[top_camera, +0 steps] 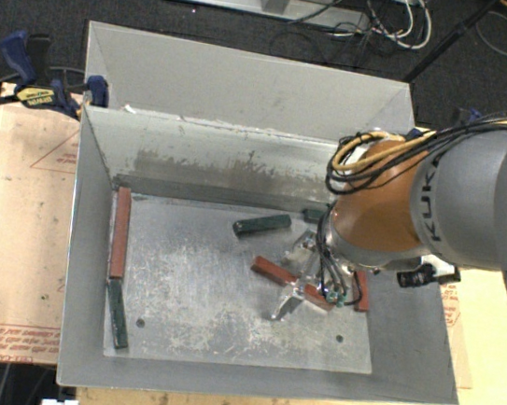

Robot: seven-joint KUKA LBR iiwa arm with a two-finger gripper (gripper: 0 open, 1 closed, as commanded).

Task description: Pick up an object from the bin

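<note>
My gripper (295, 279) is down at the bin floor in the right half, under the orange wrist cover. It stands open, one metal finger (285, 306) on the near side and the other on the far side of a flat red-brown bar (272, 269), which lies slanted between them. A short dark green block (262, 226) lies just behind and to the left of the gripper. Another red-brown piece (363, 295) shows to the right of the gripper, partly hidden by the wrist.
A long red-brown bar (120, 232) lies along the bin's left wall, with a dark green bar (117, 314) continuing from it toward the front left corner. A small dark piece (313, 215) sits by the back wall, next to the arm.
</note>
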